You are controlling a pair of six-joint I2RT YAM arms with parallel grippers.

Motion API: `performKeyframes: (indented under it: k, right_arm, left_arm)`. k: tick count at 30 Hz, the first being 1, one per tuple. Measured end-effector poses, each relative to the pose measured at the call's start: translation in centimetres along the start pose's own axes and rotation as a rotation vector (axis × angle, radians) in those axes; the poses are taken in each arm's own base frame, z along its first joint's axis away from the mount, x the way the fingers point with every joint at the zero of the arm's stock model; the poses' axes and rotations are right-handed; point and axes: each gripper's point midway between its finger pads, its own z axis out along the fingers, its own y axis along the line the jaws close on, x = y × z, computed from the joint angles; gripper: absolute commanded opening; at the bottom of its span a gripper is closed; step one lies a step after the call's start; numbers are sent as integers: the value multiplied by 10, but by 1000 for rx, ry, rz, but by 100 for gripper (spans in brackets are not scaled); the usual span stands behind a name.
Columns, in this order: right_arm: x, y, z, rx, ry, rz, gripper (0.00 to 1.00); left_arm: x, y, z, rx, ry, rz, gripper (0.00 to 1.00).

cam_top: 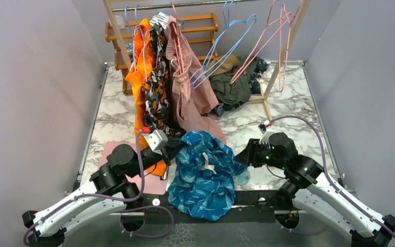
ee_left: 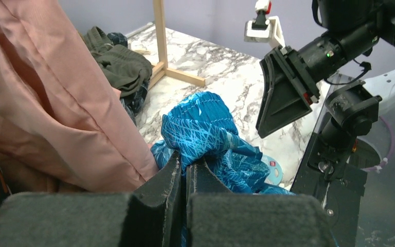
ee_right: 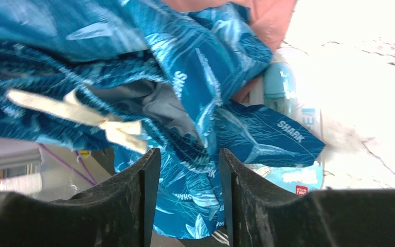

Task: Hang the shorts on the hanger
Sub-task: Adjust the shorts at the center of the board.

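Teal-blue leaf-print shorts [cam_top: 204, 170] with a white drawstring: your left gripper [ee_left: 185, 177] is clamped tight on a fold of them. Your right gripper [ee_right: 189, 175] stands parted, fabric just ahead. They hang bunched over the marble bench's [cam_top: 288, 118] near edge, between both arms.
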Motion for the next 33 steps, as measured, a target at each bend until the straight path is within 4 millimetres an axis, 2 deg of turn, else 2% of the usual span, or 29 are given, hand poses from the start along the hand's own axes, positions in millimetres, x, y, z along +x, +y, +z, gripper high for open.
performKeyframes:
  k: [5, 12, 18, 24, 28, 33]
  right_arm:
    - [5, -11, 4, 72, 17, 73, 53]
    - [19, -10, 11, 70, 105, 122, 53]
    - [32, -3, 16, 24, 170, 159, 49]
    - [54, -12, 24, 38, 246, 213, 43]
    - [59, -16, 26, 41, 249, 245, 47]
    - [56, -14, 25, 48, 237, 262, 53]
  left_arm:
    - [-9, 2, -4, -11, -39, -4, 0]
    - [-11, 2, -5, -16, -46, -4, 0]
    - [-11, 3, -5, -18, -47, -5, 0]
    - [-13, 3, -6, -18, -52, -5, 0]
    - [-13, 3, -6, -18, -53, -6, 0]
    - [-13, 3, -7, -18, -54, -7, 0]
